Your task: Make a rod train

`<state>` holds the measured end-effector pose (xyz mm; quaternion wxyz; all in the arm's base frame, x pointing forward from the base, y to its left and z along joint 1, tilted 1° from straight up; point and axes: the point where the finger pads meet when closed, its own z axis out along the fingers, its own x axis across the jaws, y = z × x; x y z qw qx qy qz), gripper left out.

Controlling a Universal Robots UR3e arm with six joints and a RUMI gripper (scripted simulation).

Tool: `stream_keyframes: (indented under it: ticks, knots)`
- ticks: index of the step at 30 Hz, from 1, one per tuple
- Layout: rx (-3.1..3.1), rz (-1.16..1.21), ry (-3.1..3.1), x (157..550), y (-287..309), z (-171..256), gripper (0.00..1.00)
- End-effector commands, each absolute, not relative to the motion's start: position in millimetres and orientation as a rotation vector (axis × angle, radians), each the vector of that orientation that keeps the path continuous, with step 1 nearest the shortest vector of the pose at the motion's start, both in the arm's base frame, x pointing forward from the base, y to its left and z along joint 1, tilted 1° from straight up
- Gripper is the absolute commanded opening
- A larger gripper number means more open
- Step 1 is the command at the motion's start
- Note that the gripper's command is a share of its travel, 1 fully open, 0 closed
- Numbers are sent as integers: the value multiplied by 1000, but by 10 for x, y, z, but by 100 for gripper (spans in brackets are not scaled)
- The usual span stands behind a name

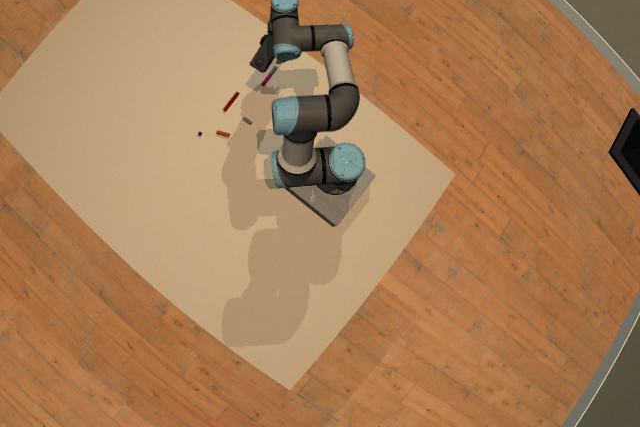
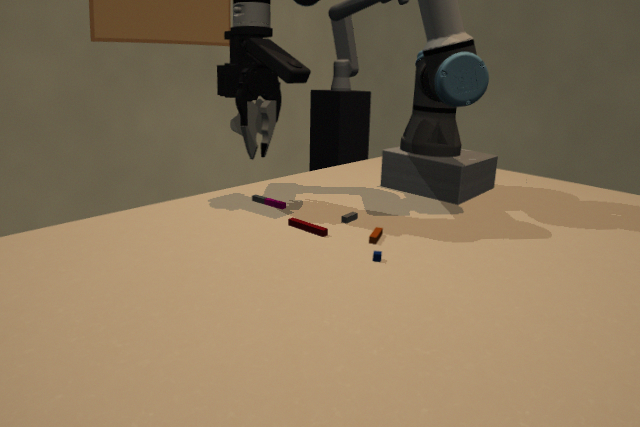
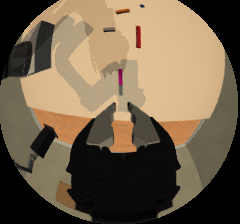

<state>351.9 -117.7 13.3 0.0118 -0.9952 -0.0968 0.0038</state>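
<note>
A magenta stretch (image 2: 275,202) and a grey rod (image 2: 257,198) lie end to end in one straight line on the mat, also in the wrist view (image 3: 120,80). I cannot tell whether the magenta part is one rod or two. My gripper (image 2: 256,153) (image 3: 121,102) hangs well above the grey end of that line, its fingers slightly apart with nothing between them. The red rod (image 2: 307,226) lies beside the line, apart from it. A second grey rod (image 2: 349,216), an orange rod (image 2: 375,235) and a small blue rod (image 2: 377,255) lie loose further off.
The arm's grey base block (image 2: 439,173) stands at the back right of the mat. A black box (image 2: 339,127) stands behind the table edge. The mat's far edge runs close behind the rod line.
</note>
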Motion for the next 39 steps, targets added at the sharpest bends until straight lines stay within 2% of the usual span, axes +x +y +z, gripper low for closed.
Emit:
stream_keyframes:
  ticks: [1,4,5,39]
  knots:
    - [-3103,14,-302,3523,-1183,236,14]
    - [-3103,14,-302,3524,-1183,241,14]
    - [-3103,14,-302,3524,-1183,241,100]
    - [-3103,14,-302,3525,-1186,362,100]
